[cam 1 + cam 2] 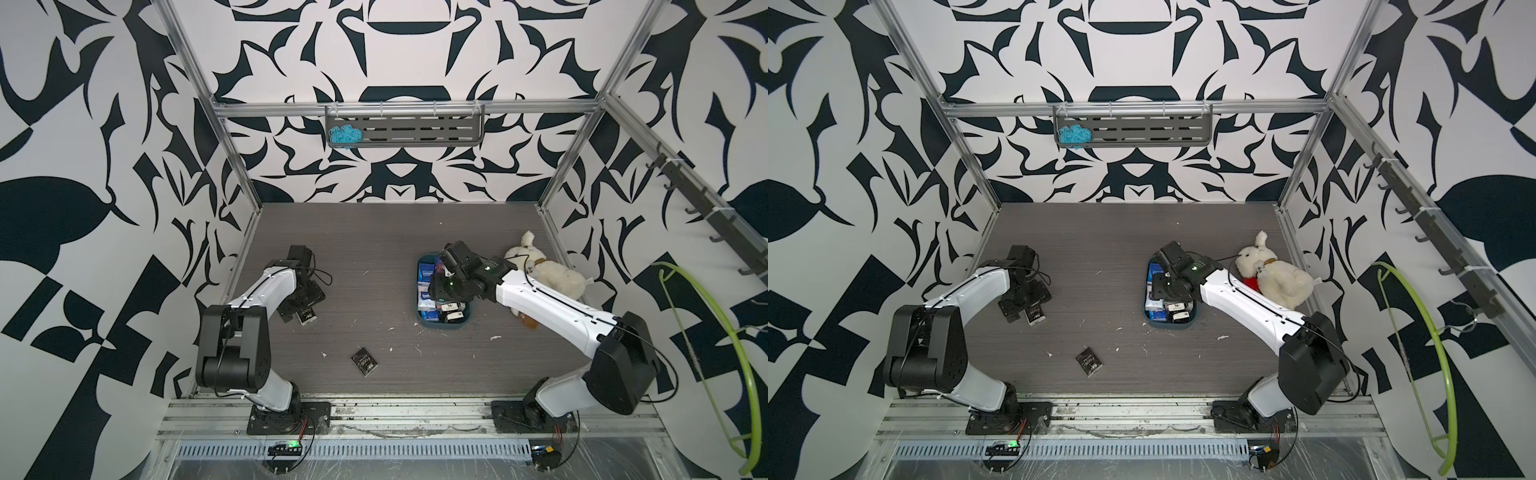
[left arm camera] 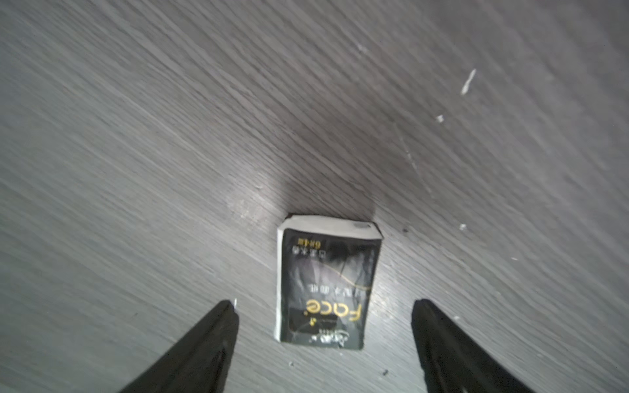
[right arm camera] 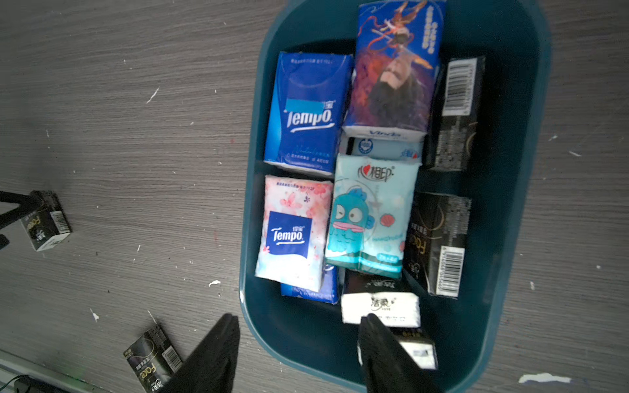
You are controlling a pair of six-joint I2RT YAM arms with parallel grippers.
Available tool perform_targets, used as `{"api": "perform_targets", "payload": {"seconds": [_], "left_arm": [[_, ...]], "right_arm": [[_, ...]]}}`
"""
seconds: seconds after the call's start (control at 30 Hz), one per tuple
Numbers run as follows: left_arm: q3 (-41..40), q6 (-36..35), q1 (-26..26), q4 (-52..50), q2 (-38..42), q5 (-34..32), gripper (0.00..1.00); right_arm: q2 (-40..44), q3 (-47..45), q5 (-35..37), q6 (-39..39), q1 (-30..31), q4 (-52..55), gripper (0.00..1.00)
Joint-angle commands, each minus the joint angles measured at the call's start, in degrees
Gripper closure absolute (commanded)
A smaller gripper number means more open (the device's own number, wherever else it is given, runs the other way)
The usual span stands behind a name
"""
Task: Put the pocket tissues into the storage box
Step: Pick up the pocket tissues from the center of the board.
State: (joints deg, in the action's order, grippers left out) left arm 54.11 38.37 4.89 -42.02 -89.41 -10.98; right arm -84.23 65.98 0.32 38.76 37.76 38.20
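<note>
Pocket tissues [image 3: 371, 211] in blue, pink-white, pale teal and black wrappers lie packed flat in the shallow dark teal plastic storage box [image 3: 493, 221], so most of them are home. How many? Hard to count. One blue packet peeks from under the pink-white one, a pale one hides beneath the illustrated blue one, and the box's far end is cut off at the top edge of the right wrist view. In both top views the box [image 1: 440, 329] sits right of centre on the grey wood-grain table [image 1: 374, 249]. The right arm's black wrist covers its middle, though, leaving only slivers of blue along its left side and black packets at its lower end. That same white arm hides part of the cream plush toy [image 1: 548, 274] at the right.

Right gripper [image 3: 299, 316]: jaws well apart, nothing between them but the box's rim. One finger is over the table, the other over the box, overlapping a black-and-white packet; touching or not, I cannot tell.

Left gripper [image 2: 324, 302]: jaws wide, straddling a black foil packet [image 2: 326, 282] with gold "Face" lettering. It lies flat on the table with a clear gap on each side. The finger bases are cut off at the bottom edge, and the table around is blurred. From above, left of centre, this packet [image 1: 306, 318] shows only partly from under the gripper. A second black packet [image 1: 364, 361] lies loose at lower centre, well apart from both grippers.
</note>
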Motion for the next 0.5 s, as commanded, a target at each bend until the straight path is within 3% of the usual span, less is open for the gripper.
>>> {"api": "perform_targets", "payload": {"seconds": [0.0,0.23,0.37,0.47], "left_arm": [[-1.4,-1.1,-0.1,1.7,-1.2,-0.3,0.20],[-2.1,-1.4,-0.1,4.3,-3.7,1.0,0.30],[-2.4,-2.1,-0.1,5.5,-4.2,1.3,0.49],[-2.6,-2.4,-0.1,5.8,-4.1,1.2,0.55]], "right_arm": [[1.8,-0.3,1.2,-0.3,-0.3,0.6,0.39],[3.1,-0.3,3.3,0.1,-0.7,1.9,0.39],[4.0,-0.4,4.1,0.2,-1.1,2.8,0.39],[4.5,-0.3,4.4,0.2,-1.4,3.4,0.39]]}}
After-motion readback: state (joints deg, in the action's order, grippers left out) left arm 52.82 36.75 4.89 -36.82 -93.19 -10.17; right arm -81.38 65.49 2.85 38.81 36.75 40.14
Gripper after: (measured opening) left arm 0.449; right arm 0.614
